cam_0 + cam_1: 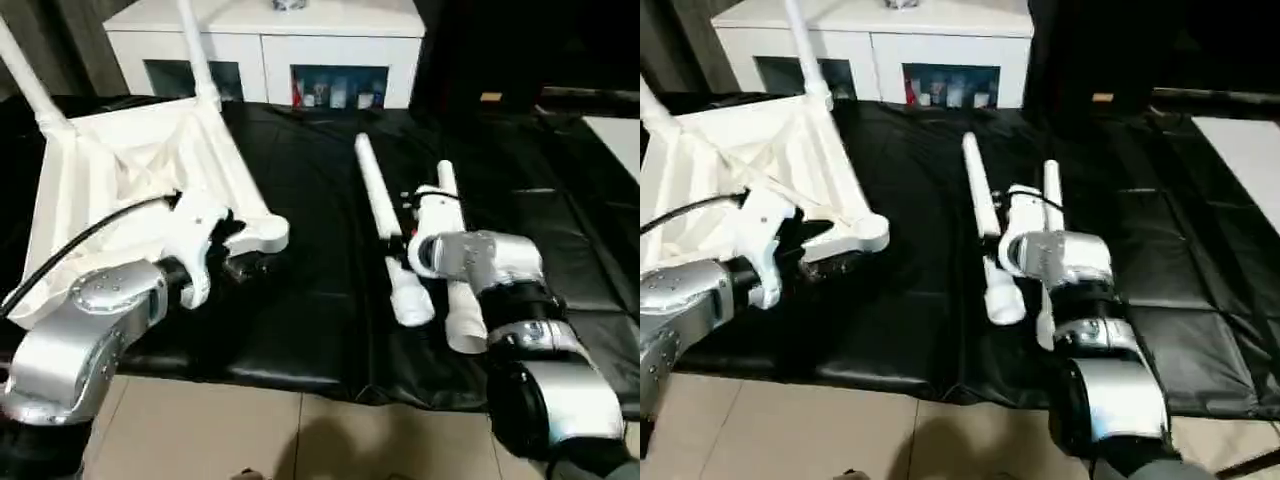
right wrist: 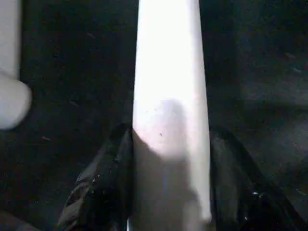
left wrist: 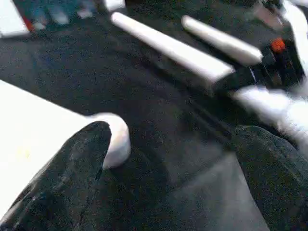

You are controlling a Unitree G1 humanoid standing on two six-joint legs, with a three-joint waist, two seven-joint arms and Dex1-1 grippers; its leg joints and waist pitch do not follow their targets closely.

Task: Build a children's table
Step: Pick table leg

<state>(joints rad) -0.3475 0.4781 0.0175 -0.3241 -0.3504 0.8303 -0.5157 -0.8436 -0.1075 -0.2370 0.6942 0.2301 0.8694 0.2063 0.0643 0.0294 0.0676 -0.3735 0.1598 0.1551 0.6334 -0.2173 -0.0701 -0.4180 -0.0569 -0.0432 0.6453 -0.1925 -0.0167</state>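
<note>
Two loose table legs lie at centre frame on the black mat; the right gripper clasps the left-hand leg. At left, the left gripper gapes beside the upturned tabletop's corner.

My two head cameras look forward and down over both silver forearms at the black padded mat. My left wrist camera sits low between its spread fingers, sharing the two loose white tapered legs. My right wrist camera presses close on one leg.
</note>
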